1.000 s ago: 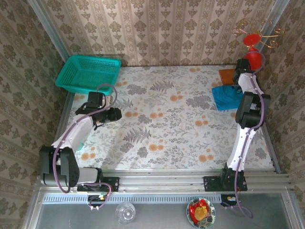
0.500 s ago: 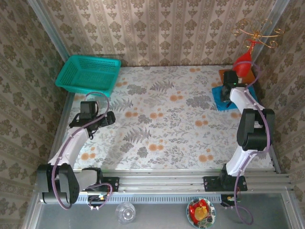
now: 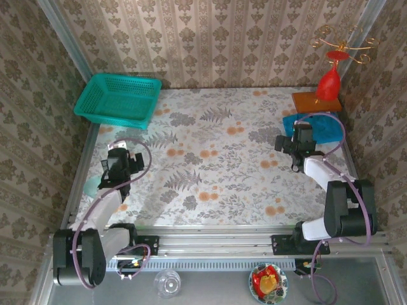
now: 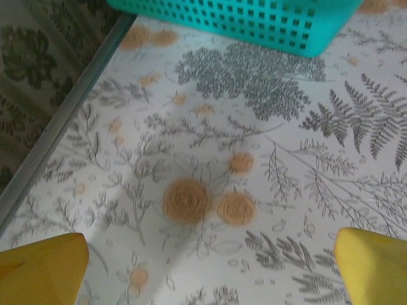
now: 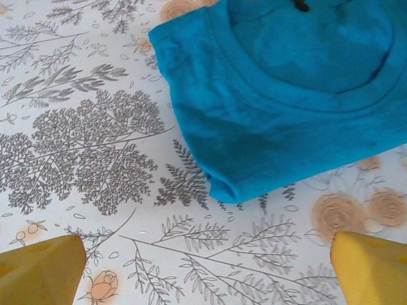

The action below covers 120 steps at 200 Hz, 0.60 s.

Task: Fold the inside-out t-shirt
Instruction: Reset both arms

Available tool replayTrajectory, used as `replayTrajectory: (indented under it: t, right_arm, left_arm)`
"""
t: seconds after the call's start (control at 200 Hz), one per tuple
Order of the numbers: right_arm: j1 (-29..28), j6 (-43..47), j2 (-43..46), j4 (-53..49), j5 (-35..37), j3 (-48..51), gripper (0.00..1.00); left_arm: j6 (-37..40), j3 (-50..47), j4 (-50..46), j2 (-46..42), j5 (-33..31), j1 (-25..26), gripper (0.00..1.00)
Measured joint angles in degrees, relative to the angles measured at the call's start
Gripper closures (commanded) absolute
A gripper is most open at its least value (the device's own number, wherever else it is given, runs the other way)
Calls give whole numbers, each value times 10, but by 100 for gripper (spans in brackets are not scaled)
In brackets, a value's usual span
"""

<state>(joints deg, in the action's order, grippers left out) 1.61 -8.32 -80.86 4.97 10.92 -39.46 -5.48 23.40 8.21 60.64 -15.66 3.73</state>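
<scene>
The inside-out t-shirt (image 3: 324,129) is a bright blue folded bundle at the back right of the floral table. In the right wrist view its collar edge and a rounded folded corner (image 5: 280,95) lie just ahead of the fingers. My right gripper (image 3: 297,142) hovers at the shirt's near left side, apart from it. Its yellow fingertips (image 5: 41,270) stand wide open over bare cloth, the gripper (image 5: 206,273) empty. My left gripper (image 3: 119,162) is at the left side of the table, open and empty (image 4: 210,267), pointing toward the basket.
A teal mesh basket (image 3: 117,98) sits at the back left corner, its wall (image 4: 254,19) ahead of the left fingers. A red vase on an orange-brown board (image 3: 325,86) stands behind the shirt. A metal rail (image 4: 63,121) edges the table's left side.
The right arm has drawn back toward the near edge. The right gripper came off the far right corner to the shirt's near side. Both grippers have opened wide.
</scene>
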Motion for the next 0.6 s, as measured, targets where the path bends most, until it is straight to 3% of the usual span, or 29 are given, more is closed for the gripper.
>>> replayTrajectory:
  t: [0.37,0.6]
  right_arm:
    - [0,19,-35,258,-41,111,0]
    - [-3,30,-52,368,-63,157,0]
  left_arm:
    - [75,1,309,250,120,-23,0]
    - [76,-24,419,287,185,-54,0]
